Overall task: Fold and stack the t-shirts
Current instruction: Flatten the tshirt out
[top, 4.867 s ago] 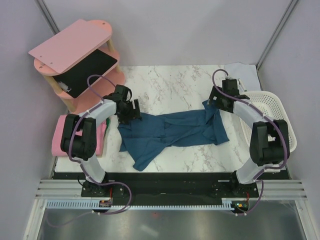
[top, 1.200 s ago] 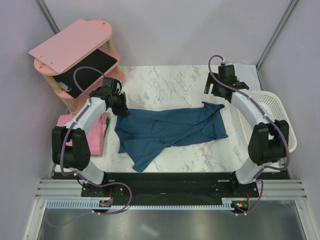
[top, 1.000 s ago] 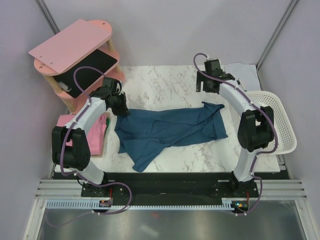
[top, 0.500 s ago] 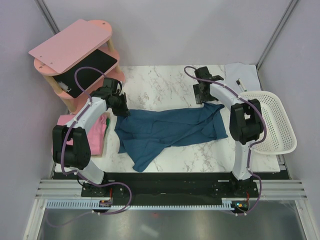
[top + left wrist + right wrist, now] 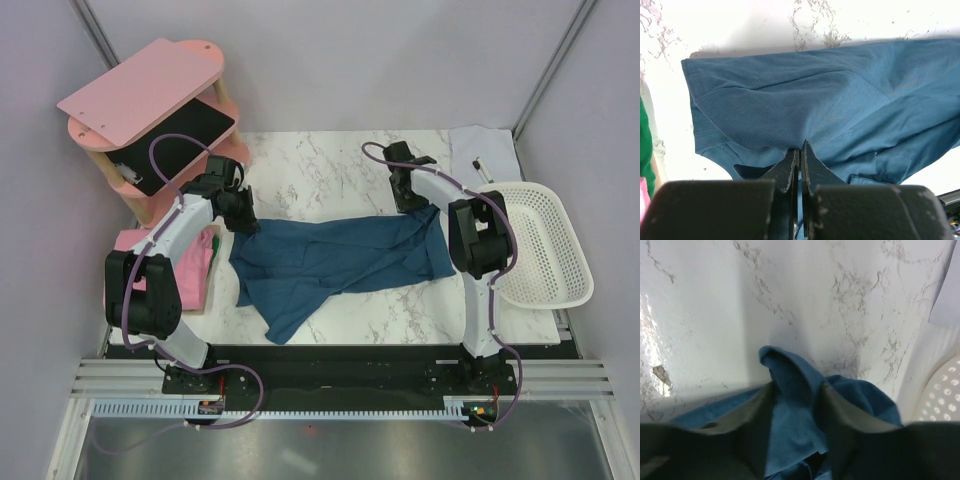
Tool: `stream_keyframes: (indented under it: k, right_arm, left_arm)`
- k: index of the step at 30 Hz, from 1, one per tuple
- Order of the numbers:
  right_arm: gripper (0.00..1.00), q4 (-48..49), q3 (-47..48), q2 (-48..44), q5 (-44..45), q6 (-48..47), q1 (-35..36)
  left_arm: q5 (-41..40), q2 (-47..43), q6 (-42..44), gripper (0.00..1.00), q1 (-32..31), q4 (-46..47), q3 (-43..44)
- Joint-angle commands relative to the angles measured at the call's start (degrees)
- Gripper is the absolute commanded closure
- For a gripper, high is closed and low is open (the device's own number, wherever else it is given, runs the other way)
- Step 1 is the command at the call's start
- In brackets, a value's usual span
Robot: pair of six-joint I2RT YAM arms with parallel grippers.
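Note:
The dark teal-blue t-shirt (image 5: 340, 255) lies spread and rumpled across the middle of the marble table. My left gripper (image 5: 243, 215) is shut on its upper left edge; in the left wrist view the closed jaws (image 5: 800, 150) pinch a thin layer of blue cloth (image 5: 805, 100). My right gripper (image 5: 410, 192) is down at the shirt's upper right corner. In the right wrist view its fingers (image 5: 757, 407) stand apart on either side of a raised blue fold (image 5: 792, 375). The pink t-shirt (image 5: 190, 275) lies folded at the table's left edge, partly hidden by my left arm.
A pink wooden shelf (image 5: 150, 85) stands at the back left. A white plastic basket (image 5: 545, 245) sits at the right edge, with a small white cloth and pen (image 5: 480, 150) behind it. Something green (image 5: 208, 243) shows at the pink shirt's right edge.
My right arm moved slightly left and came down on the shirt's upper right corner, its jaws narrowing around a fold. The left arm shut its gripper and rose a little.

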Motion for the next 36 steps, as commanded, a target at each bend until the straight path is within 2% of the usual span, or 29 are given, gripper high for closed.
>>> stream_keyframes:
  k: [1,2,4,11,18,26,36]
  right_arm:
    - [0.8,3.04,3.14,1.29,1.93,0.97,0.17]
    - [0.9,3.31,3.14,1.02,2.28,1.58,0.08]
    - [1.0,4.62,2.09,-0.55,3.16,2.02,0.17]
    - [1.0,9.89,-3.88,-12.39,5.01,2.37,0.08]
    - [1.0,16.92,-11.35,-28.49,5.27,3.6,0.08]
    - [1.0,18.51,-16.11,-44.74,3.96,4.74,-0.01]
    - [1.0,18.43,-19.89,-70.24,-2.98,4.31,-0.01]
  left_arm:
    - [0.47,-0.11,2.27,0.98,0.36,-0.08,0.34]
    - [0.2,-0.2,2.27,0.98,0.36,-0.17,0.34]
    - [-0.06,-0.29,2.35,0.98,0.36,-0.26,0.34]
    - [-1.47,-2.31,3.05,0.98,0.53,-0.78,1.92]
    - [-2.43,-7.23,4.11,0.98,0.97,-5.61,12.01]
    - [-3.84,-14.35,4.55,0.98,1.5,-11.93,20.37]
    - [-5.78,-25.77,6.48,0.98,1.59,-26.87,40.31]
